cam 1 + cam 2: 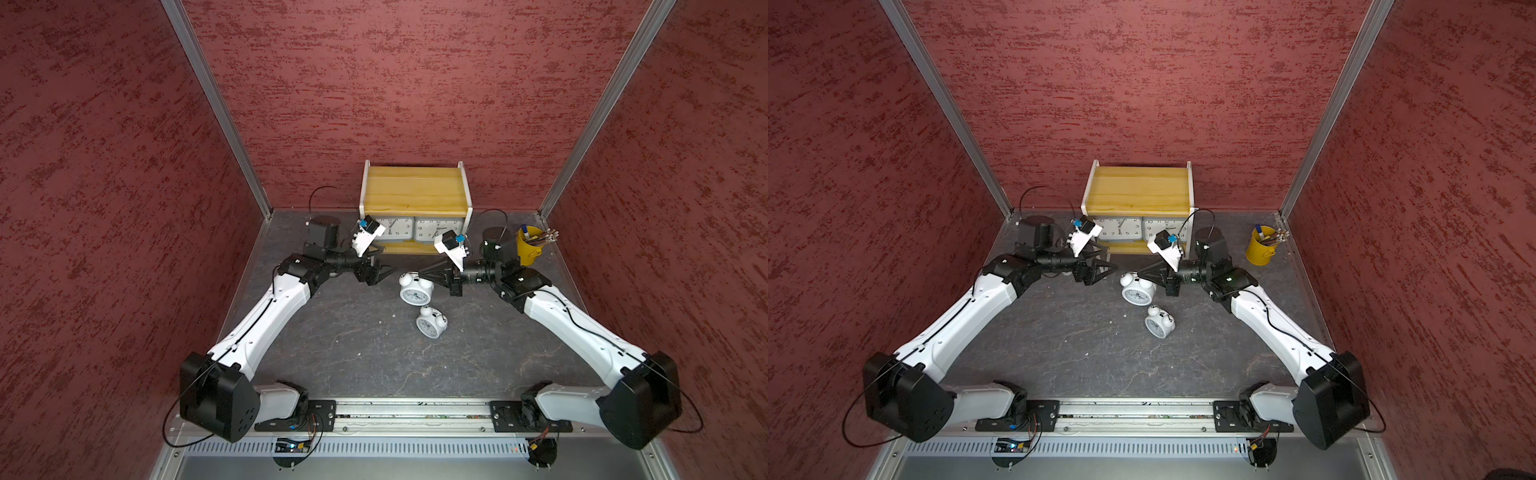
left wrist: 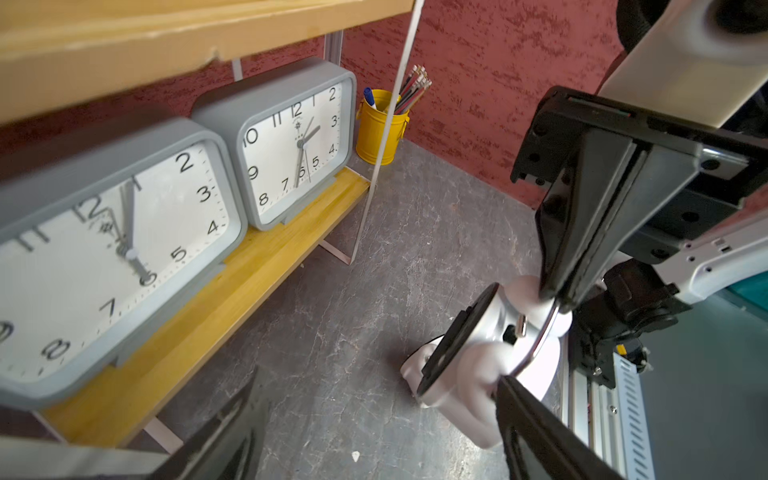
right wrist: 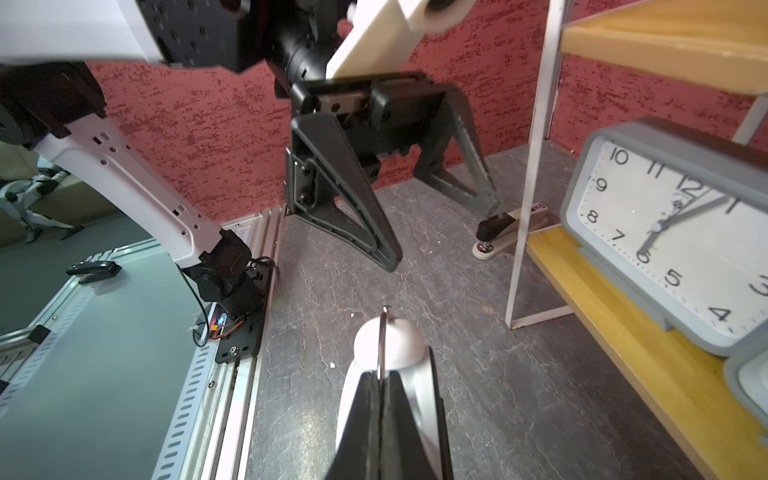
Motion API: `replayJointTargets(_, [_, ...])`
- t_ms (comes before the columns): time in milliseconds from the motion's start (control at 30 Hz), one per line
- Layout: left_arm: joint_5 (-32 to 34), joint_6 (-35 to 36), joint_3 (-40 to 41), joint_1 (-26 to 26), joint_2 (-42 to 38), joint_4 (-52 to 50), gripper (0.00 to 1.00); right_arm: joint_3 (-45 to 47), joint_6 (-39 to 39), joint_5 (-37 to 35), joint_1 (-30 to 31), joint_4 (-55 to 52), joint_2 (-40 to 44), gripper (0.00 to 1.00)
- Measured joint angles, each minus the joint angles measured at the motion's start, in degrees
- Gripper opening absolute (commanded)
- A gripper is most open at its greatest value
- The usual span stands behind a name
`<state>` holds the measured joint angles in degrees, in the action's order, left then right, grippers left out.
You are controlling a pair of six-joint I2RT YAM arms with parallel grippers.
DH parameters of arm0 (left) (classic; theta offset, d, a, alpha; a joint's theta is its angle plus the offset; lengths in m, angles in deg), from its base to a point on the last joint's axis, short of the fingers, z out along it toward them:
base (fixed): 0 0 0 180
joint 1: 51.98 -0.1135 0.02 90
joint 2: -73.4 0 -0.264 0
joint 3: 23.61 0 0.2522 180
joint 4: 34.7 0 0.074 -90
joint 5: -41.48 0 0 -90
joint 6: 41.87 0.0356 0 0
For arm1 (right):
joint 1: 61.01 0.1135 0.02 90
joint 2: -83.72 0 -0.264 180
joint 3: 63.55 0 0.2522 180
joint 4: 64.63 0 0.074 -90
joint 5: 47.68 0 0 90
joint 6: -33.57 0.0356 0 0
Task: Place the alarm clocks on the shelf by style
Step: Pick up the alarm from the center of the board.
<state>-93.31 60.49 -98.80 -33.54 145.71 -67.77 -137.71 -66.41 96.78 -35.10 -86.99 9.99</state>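
1. Both top views look steeply down from far above and behind the left gripper (image 1: 386, 259) and right gripper (image 1: 419, 273), sharing the whole desk (image 1: 365, 365).
2. Left wrist view sits close behind the left gripper (image 2: 378, 376), facing the shelf (image 2: 257, 257).
3. Right wrist view sits close behind the right gripper (image 3: 382, 382); both wrist views share the white clock (image 2: 478, 365).

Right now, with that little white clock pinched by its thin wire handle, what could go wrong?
The right fingers pinch only the wire handle of the white clock, so it could swing or slip when carried. The other white clock lies close beside it and might get knocked. The grey clocks fill the lower board of the shelf, so the clock probably goes on top, where a swinging clock may tip over.
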Motion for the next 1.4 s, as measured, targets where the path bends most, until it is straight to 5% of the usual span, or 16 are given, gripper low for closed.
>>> replayJointTargets(267, [-7.13,-4.63,13.62,-0.07,-6.32,17.0,1.0,-5.97,2.03,5.09,-0.63,0.02,-0.04,0.0])
replayJointTargets(900, [-15.89,-2.27,14.64,4.98,-6.27,23.08,0.9,-10.64,1.36,15.91,-0.63,-4.59,-2.95,0.0])
replayJointTargets(1400, [-18.03,-1.51,14.62,5.4,-6.25,23.17,0.27,-10.6,1.57,15.47,-0.66,-4.52,-3.13,0.0])
